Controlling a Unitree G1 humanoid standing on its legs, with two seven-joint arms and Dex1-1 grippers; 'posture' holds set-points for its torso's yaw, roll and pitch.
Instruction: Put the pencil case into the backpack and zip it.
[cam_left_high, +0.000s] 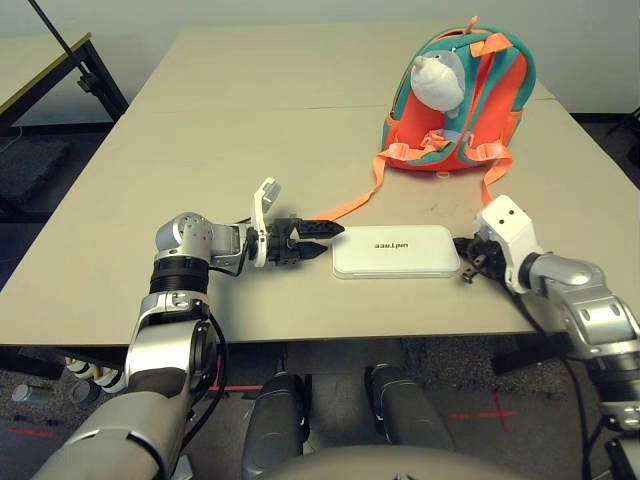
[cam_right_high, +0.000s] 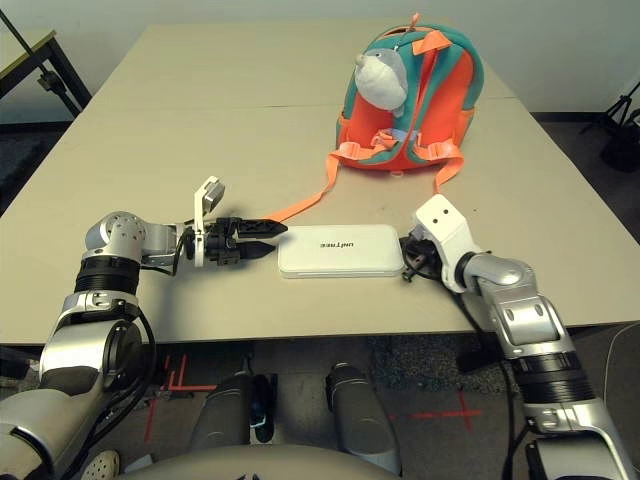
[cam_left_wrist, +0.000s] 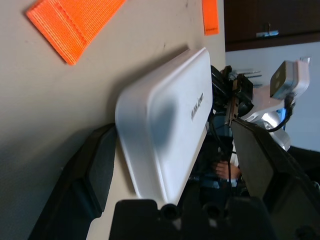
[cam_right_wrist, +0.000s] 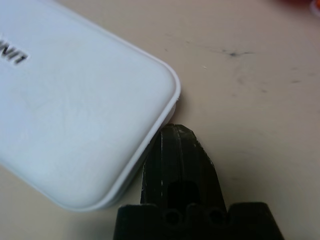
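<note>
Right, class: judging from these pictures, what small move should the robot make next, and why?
Probably ease the left gripper rightward so its open fingers straddle the case, then close. The case lies flat on the table, its left end just ahead of those fingers, while the shut right gripper sits at the opposite end and could brace it.

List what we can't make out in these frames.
- Inside of the orange-and-teal child's backpack: both eye views; its strap side faces the camera and hides it.
- Underside of the flat white rounded pencil case: every view; it lies against the table.
- Whole lettering on the case, right wrist view: cut off by the left edge.
</note>
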